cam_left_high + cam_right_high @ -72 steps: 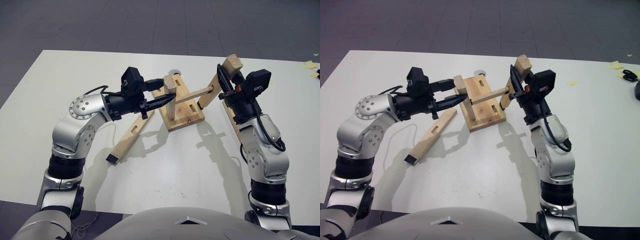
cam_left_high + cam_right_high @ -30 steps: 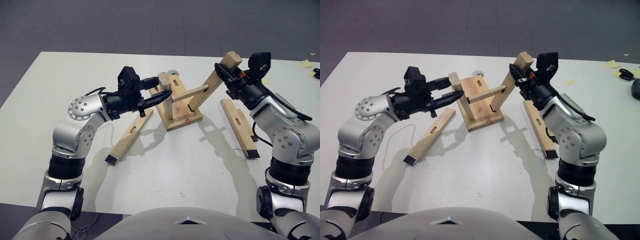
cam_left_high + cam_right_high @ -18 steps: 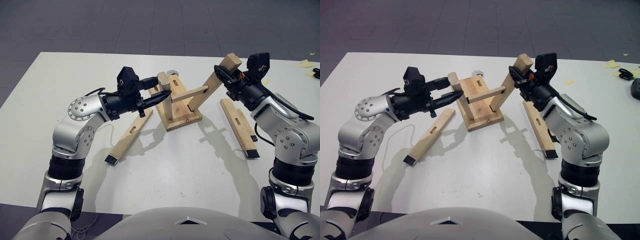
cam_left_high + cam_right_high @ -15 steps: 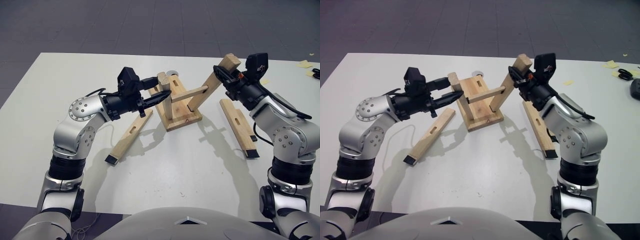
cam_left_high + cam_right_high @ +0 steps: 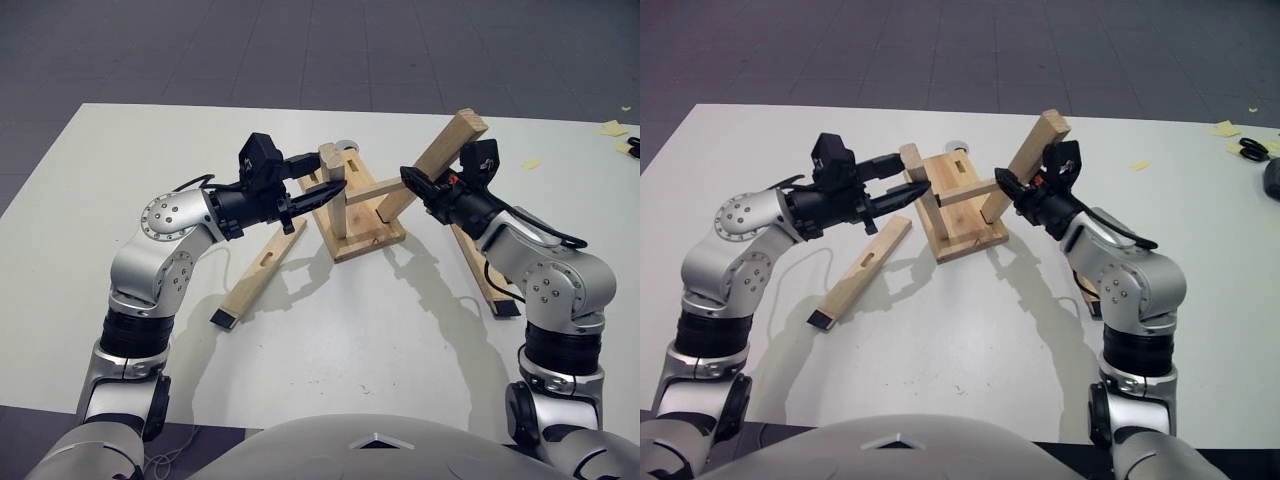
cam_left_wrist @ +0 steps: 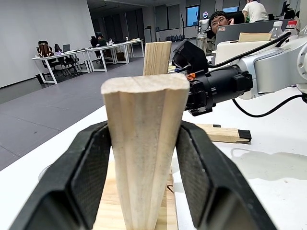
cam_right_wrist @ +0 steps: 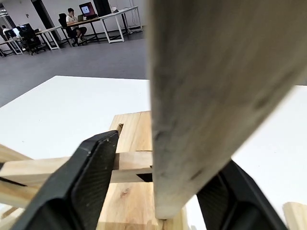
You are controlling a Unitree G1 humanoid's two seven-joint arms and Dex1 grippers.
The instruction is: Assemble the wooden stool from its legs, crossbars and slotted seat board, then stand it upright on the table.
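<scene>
The slotted seat board (image 5: 368, 222) lies flat on the white table (image 5: 330, 340). One leg (image 5: 333, 195) stands upright in it, and my left gripper (image 5: 328, 187) is shut on that leg near its top; the fingers (image 6: 91, 177) press both its sides. A crossbar (image 5: 372, 189) runs from this leg to a second leg (image 5: 445, 150), which leans up and to the right. My right gripper (image 5: 408, 180) straddles the leaning leg's lower part by the crossbar joint, open, with a gap beside one finger (image 7: 93, 175). Two loose legs lie flat, one on the left (image 5: 255, 275) and one on the right (image 5: 478, 262).
A small round grommet (image 5: 347, 146) sits in the table behind the seat board. Yellow paper scraps (image 5: 612, 128) and a dark object (image 5: 1272, 178) lie at the far right. The near edge of the table is bare.
My right gripper has slid down the leaning leg from its top end to its lower part near the crossbar, and its arm has swung inward. The left gripper still holds the upright leg.
</scene>
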